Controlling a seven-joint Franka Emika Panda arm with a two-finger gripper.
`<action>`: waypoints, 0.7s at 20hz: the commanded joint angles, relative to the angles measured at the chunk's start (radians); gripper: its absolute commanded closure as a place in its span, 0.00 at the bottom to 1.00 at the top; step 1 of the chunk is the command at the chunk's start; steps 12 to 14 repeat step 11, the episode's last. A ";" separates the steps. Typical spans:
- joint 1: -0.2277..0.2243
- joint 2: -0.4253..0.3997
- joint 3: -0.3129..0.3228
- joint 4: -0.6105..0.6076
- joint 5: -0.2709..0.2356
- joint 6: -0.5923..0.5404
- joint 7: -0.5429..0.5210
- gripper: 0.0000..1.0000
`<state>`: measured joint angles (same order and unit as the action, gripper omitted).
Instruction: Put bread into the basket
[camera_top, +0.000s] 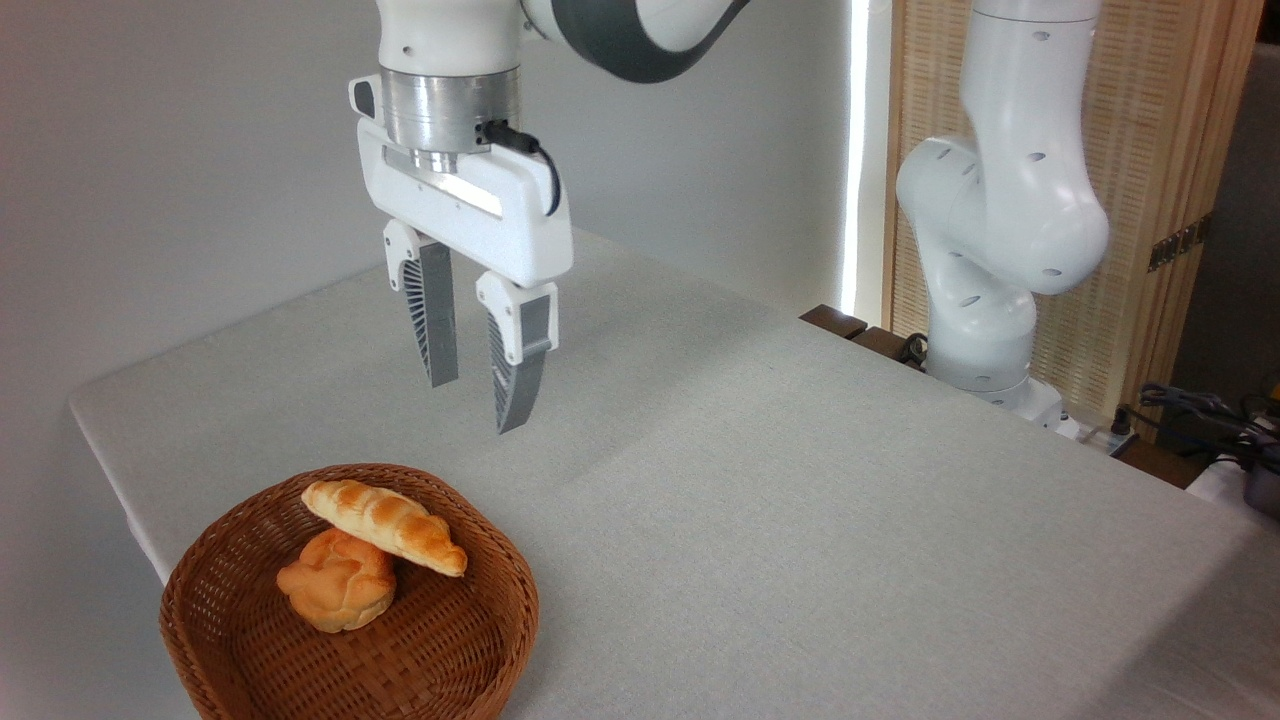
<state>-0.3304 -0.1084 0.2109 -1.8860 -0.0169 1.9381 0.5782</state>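
Bread (385, 525) lying inside basket (460, 640) — propped across round bun (338, 592), tapered tip pointing right. Basket at near-left corner of tabletop (800, 500). Gripper (477, 400) raised above tabletop, behind basket — jaws parted, holding nothing, well clear of bread.

I see my arm (1000, 200) rising from its base at right, going up out of frame, then coming back in at top centre. White wrist with a metal flange, cable plugged in at its side. Gripper (478, 400) points straight down, in the air, touching nothing. Jaws parted wide, nothing between them. Fingers (436, 325) grey, ribbed, tapering to the tips; the right one looks lower and nearer to me than the left.
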 joint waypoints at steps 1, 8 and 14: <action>-0.004 -0.007 0.025 0.016 -0.014 -0.083 -0.027 0.00; -0.013 -0.005 0.019 0.016 -0.014 -0.099 -0.098 0.00; -0.013 -0.005 0.019 0.016 -0.014 -0.100 -0.095 0.00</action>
